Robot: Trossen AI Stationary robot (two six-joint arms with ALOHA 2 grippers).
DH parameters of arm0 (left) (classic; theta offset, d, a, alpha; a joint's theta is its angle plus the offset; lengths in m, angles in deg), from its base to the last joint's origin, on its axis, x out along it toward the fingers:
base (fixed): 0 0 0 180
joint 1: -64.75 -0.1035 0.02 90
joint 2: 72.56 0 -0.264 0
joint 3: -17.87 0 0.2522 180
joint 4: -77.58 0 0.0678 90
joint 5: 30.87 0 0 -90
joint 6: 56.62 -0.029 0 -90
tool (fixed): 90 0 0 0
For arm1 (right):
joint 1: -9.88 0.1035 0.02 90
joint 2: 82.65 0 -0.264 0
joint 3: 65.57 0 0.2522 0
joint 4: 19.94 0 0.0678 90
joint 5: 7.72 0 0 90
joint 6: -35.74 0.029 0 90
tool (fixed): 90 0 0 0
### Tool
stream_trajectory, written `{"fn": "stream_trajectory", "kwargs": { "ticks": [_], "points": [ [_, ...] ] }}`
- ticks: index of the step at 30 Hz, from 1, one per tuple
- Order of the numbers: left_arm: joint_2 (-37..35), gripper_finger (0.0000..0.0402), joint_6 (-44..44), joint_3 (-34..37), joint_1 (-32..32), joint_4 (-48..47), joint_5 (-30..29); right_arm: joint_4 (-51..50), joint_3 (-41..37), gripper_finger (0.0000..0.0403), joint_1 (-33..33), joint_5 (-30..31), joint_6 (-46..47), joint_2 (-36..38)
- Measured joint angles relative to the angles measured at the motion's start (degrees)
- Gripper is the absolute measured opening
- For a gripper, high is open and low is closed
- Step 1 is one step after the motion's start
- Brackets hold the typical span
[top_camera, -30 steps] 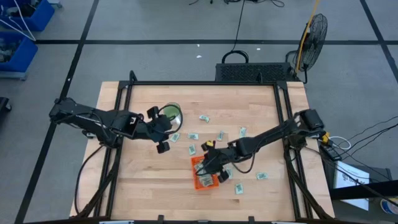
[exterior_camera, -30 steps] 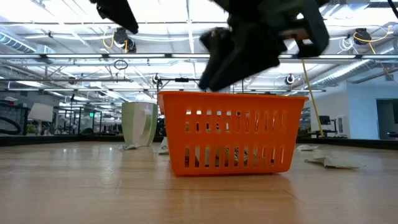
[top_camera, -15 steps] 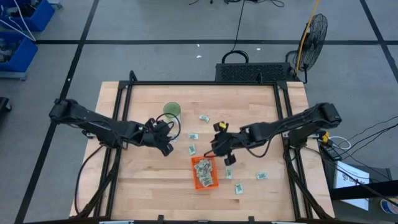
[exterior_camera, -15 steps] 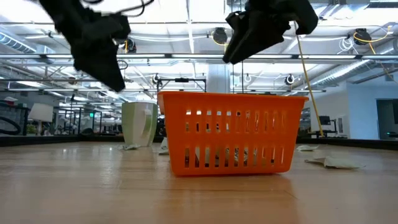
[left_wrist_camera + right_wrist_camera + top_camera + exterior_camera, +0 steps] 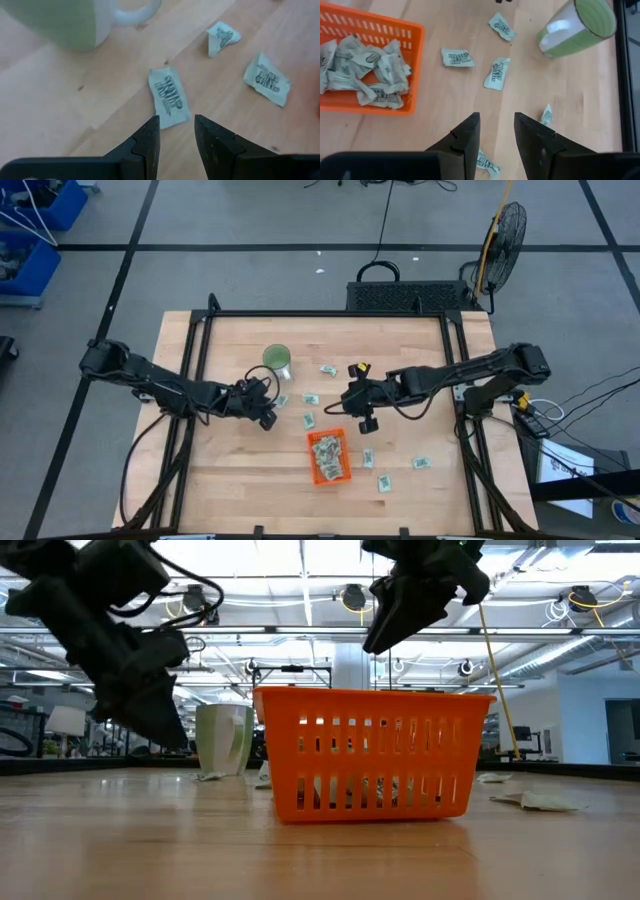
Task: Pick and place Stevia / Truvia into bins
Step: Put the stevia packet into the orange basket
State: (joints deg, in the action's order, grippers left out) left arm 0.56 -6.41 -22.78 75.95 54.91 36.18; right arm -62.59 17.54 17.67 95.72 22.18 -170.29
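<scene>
The left gripper, fingers spread and empty, hangs just over a sachet beside the green mug. The right gripper, likewise parted, hovers above loose sachets; the orange tray holds perhaps a dozen.

Two dark jointed arms, black cables looped along them. Right arm has yellow wrist mark; flat black fingers.

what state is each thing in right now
left claw: open, empty, low over a loose sachet
right claw: open, empty, above the table
orange tray: upright, holds a pile of sachets
loose sachets: scattered flat on the table
green mug: upright
</scene>
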Motion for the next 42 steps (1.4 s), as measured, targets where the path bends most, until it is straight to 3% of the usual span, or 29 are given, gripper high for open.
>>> {"fn": "stream_trajectory", "kwargs": {
  "ticks": [9, 18, 25, 28, 34, 42],
  "points": [
    [2.2, 0.0127, 1.5, 4.1, -0.1, 7.1, -4.4, 0.4, 0.0, 0.0116, -0.7, -0.2, 0.0, 0.0],
    [12.0, 0.0127, 2.2, 3.8, -2.1, 14.4, -3.1, 1.2, 0.0, 0.0116, -0.6, -3.2, 0.0, 0.0],
    [13.7, 0.0125, 2.4, 3.8, -2.2, 15.4, -3.0, 4.5, -3.1, 0.0116, -0.7, -3.2, 0.0, 0.0],
    [13.8, 0.0104, 2.5, 3.8, -2.3, 15.0, -3.0, 6.5, -5.2, 0.0116, -0.7, -3.1, -0.8, 0.0],
    [13.5, 0.0011, 2.5, 3.9, -2.3, 14.9, -2.4, 8.3, -7.2, 0.0116, -0.6, -3.1, 1.4, 0.0],
    [13.5, 0.0004, 1.8, 1.2, -2.2, 14.6, -0.2, 8.0, -7.5, 0.0116, -0.6, -3.1, 3.9, 0.0]
  ]
}}
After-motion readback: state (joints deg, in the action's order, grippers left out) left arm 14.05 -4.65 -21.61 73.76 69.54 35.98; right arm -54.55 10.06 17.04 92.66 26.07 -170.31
